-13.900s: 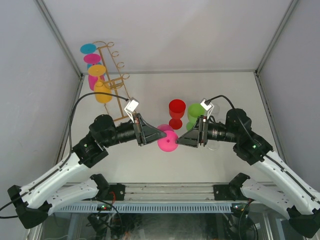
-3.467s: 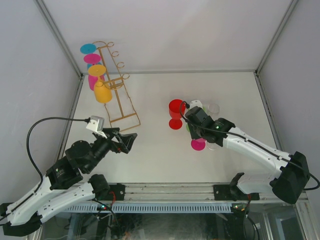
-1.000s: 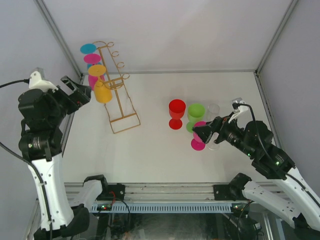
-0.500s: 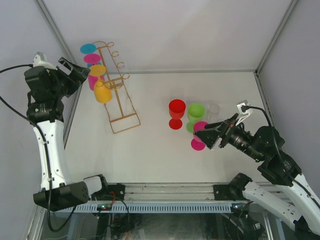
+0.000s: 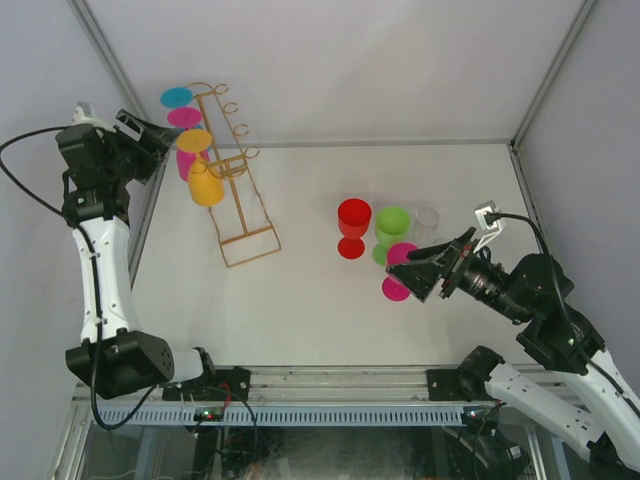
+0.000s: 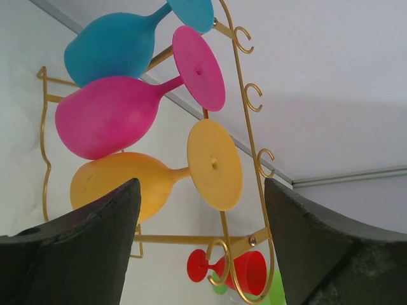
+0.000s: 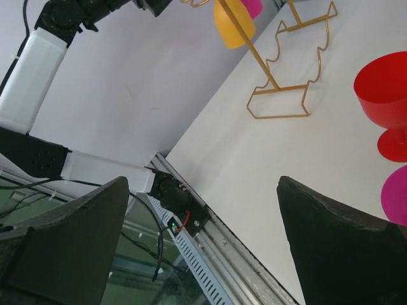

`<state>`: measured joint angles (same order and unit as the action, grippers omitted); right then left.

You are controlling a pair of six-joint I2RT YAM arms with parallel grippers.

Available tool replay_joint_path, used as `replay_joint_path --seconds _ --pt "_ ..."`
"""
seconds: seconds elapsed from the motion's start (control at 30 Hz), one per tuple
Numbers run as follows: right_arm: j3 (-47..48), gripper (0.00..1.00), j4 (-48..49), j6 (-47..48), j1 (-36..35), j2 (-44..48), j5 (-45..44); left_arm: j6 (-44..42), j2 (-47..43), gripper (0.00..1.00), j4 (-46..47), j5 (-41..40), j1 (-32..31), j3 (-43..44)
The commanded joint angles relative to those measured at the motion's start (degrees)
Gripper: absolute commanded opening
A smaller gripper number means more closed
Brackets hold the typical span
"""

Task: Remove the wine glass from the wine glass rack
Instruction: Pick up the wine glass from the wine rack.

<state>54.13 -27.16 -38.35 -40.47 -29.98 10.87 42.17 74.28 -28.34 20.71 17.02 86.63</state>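
White walls close round a pale surface (image 5: 300, 290), with the gold wine glass rack (image 5: 238, 175) standing at its far left corner. Over the last second my left arm has climbed beside the rack to the level of the hung glasses. The left fingers (image 6: 89, 244), wide but drawing in slightly, now frame the foot of the yellow wine glass (image 6: 213, 165). It hangs nearest the front of the rack, level with the pink wine glass (image 6: 108, 117) and the blue wine glass (image 6: 114, 44), so I judge it comes off next.

Well right of the rack, the right fingers (image 7: 70, 248) have backed away, wide and empty, from the freed pink glass (image 5: 397, 272) beside the red glass (image 5: 353, 222) and green glass (image 5: 392, 225).

I cannot read how the feet sit in the rack's hooks, nor how near my fingers are to the yellow stem. The blue foot is cut off in the left wrist view.
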Motion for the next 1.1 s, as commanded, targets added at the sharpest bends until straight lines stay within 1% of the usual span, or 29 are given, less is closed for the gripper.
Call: replay_joint_path --seconds 0.0,0.1,0.23,0.37,0.43,0.63,0.7,0.83,1.07 --pt "0.37 1.00 3.26 -1.81 0.30 -0.04 -0.83 4.01 2.29 0.80 6.38 4.92 0.18 -1.46" --pt "0.33 1.00 1.55 -1.29 0.30 1.32 -5.57 4.61 4.01 0.75 6.39 5.25 0.15 -1.33" --pt "0.36 1.00 -0.48 0.43 0.31 2.90 -10.08 5.68 4.65 0.72 8.37 5.18 0.18 -2.65" --pt "0.39 1.00 -3.49 0.73 0.39 3.37 -13.78 7.28 6.27 0.67 10.14 7.32 0.19 -2.66" --pt "0.36 1.00 -4.39 0.17 0.39 3.15 -13.83 7.63 6.84 0.66 9.43 6.42 0.13 -2.18" --pt "0.36 1.00 -5.98 -0.08 0.39 2.03 -12.47 10.19 7.91 0.62 12.17 8.36 0.14 -2.87" --pt "0.36 1.00 -6.31 -0.06 0.39 1.80 -12.62 10.44 8.24 0.56 12.62 9.00 0.14 -2.83" --pt "0.37 1.00 -6.24 -0.37 0.39 1.52 -12.66 10.52 8.03 0.51 12.80 9.13 0.15 -3.06" --pt "0.37 1.00 -6.15 -0.72 0.39 1.28 -12.38 10.00 7.56 0.46 12.57 8.61 0.14 -4.00"
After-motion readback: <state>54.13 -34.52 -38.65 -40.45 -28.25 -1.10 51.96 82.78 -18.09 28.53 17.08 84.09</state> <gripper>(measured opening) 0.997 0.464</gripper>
